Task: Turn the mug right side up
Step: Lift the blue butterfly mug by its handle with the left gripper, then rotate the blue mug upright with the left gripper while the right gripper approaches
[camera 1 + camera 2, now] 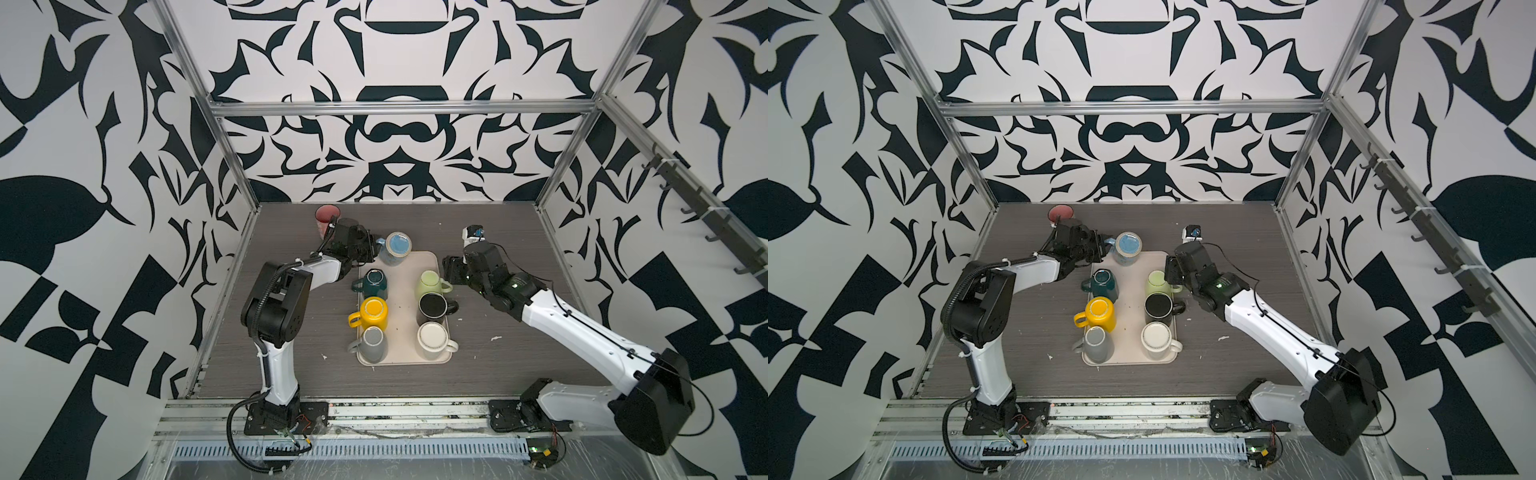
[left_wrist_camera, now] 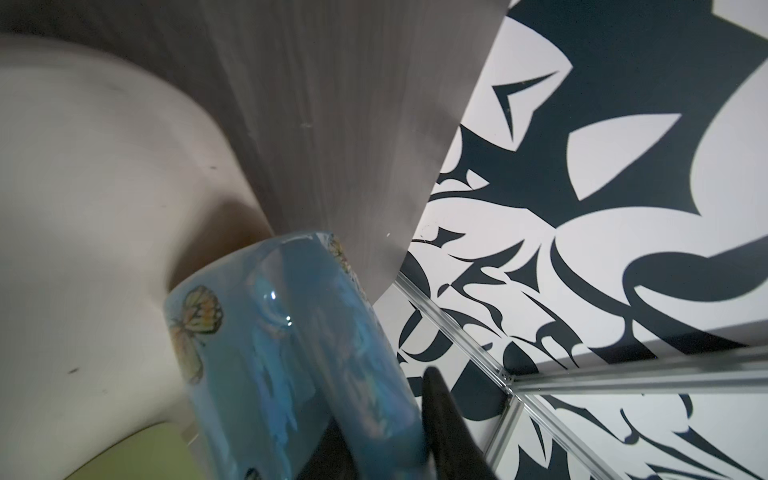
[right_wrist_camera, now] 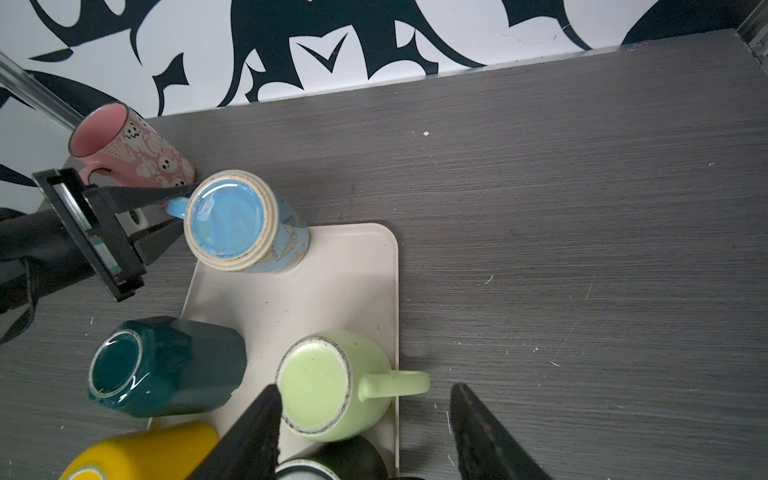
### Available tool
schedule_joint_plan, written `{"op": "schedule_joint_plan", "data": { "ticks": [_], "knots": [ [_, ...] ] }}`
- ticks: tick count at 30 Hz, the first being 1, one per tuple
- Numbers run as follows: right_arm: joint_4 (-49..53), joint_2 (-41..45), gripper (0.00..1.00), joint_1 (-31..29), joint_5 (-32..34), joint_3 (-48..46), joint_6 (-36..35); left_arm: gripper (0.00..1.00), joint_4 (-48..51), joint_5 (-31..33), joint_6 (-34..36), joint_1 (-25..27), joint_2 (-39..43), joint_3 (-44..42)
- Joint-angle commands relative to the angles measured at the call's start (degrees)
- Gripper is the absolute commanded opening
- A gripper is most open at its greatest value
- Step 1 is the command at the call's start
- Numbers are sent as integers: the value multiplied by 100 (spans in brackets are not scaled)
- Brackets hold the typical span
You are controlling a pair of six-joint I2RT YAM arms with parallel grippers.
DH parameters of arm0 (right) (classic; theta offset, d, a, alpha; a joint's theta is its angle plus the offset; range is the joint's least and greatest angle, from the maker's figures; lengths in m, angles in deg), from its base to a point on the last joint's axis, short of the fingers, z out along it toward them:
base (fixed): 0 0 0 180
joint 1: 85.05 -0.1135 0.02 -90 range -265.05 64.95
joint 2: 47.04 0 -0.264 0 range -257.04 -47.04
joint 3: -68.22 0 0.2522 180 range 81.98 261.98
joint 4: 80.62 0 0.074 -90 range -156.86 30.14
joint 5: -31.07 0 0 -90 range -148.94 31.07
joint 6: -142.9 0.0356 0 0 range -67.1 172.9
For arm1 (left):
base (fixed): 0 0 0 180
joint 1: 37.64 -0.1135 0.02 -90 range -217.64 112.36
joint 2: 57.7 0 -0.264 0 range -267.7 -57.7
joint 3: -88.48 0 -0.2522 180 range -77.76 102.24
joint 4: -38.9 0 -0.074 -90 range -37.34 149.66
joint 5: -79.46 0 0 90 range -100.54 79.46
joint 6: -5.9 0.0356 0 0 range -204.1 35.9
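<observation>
Left pincer [image 3: 183,208], nearly closed on the handle [image 3: 173,206] of the upside-down blue mug [image 3: 226,220] just ahead of its tips at the tray [image 3: 332,270] corner: we judge the thin hold may slip mid-flip, dropping it against the pink mug [image 3: 133,149] alongside.

A tray [image 1: 403,282] lies at the middle of the table [image 1: 519,353] with 7 mugs in 2 columns, 4 left and 3 right. The corner mug [image 1: 395,248] stands at its far left end; a lone mug [image 1: 325,216] sits behind it, off the tray.
</observation>
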Motion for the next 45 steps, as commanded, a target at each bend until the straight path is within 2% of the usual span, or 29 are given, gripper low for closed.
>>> {"op": "schedule_joint_plan", "data": {
  "ticks": [1,7,17,24,32,40,45],
  "knots": [
    [-93,146,67,25,7,-2,96,0,-1099,-262,104,30,-11,352],
    [-50,259,66,25,-6,-17,131,0,-1174,-262,450,91,79,397],
    [-10,384,66,24,-109,24,184,0,-1290,-341,1562,85,393,388],
    [56,370,65,25,-145,54,223,0,-1108,-472,2093,93,506,512],
    [43,269,65,20,-195,123,222,0,-201,-544,2973,92,759,774],
    [-5,98,64,25,-310,207,226,0,51,-755,3415,99,703,1035],
    [-14,85,64,25,-321,283,134,0,205,-921,4189,133,747,1199]
  ]
}}
